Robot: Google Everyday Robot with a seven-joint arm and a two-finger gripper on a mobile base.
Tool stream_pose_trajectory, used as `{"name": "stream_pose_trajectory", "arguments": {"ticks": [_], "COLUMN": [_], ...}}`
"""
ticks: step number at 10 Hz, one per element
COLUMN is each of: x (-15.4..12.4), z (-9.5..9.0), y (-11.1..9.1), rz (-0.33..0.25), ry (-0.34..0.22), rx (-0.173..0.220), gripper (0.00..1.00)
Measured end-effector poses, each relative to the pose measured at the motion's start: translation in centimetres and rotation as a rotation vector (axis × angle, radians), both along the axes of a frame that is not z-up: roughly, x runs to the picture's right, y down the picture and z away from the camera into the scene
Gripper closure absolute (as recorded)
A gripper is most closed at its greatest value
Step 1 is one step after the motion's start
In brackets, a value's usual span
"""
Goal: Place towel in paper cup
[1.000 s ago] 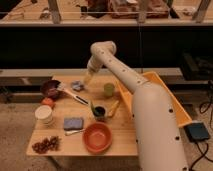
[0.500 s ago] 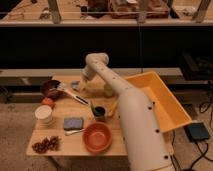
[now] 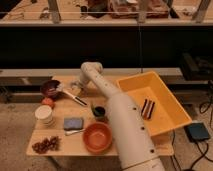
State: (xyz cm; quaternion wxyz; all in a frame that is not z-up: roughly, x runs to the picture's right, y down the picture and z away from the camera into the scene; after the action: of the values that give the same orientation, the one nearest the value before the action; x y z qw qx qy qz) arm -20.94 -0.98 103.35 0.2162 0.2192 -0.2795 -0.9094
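The robot's white arm (image 3: 117,115) is reaching from the near right edge of the view across the wooden bench (image 3: 60,136) toward its far left part, and its bent wrist is hanging low over the bench's back edge. The end effector (image 3: 76,86) is sitting just above the bench surface there, pointing down and to the left; whether it is clenched or released I cannot tell from this view. A small pale bundle that appears to be the towel (image 3: 64,87) is lying on the bench just beside the end effector, between it and a dark reddish bowl (image 3: 50,89) that is standing at the far left corner. Whether the end effector is touching the towel cannot be made out. The white paper cup (image 3: 44,114) is standing upright near the left edge of the bench, nearer the camera than the bowl and apart from the towel, with a small orange-red round thing (image 3: 47,101) lying between the cup and the bowl. A long utensil (image 3: 76,98) is lying at a slant near the towel. A dark cup (image 3: 99,111) is standing close against the arm, and a blue sponge (image 3: 73,123), an orange bowl (image 3: 97,138) and a cluster of dark reddish pieces (image 3: 45,145) are occupying the near part. A yellow bin (image 3: 167,117) is resting at the right end of the bench.
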Motion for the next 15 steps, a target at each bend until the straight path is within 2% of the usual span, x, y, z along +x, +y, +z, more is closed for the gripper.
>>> {"name": "stream_pose_trajectory", "arguments": {"ticks": [3, 5, 6, 9, 12, 13, 15], "x": [0.1, 0.0, 0.1, 1.2, 6.0, 6.6, 7.1], "z": [-0.2, -0.2, -0.1, -0.6, -4.9, -6.4, -11.2], "y": [-0.2, -0.2, -0.2, -0.6, -4.5, -5.8, -9.0], "rz": [-0.037, -0.040, -0.040, -0.065, -0.078, -0.084, -0.108], "ry": [0.004, 0.005, 0.006, 0.035, 0.099, 0.107, 0.100], "rx": [0.014, 0.017, 0.019, 0.037, 0.067, 0.069, 0.063], "gripper": [0.76, 0.94, 0.99, 1.00, 1.00, 1.00, 1.00]}}
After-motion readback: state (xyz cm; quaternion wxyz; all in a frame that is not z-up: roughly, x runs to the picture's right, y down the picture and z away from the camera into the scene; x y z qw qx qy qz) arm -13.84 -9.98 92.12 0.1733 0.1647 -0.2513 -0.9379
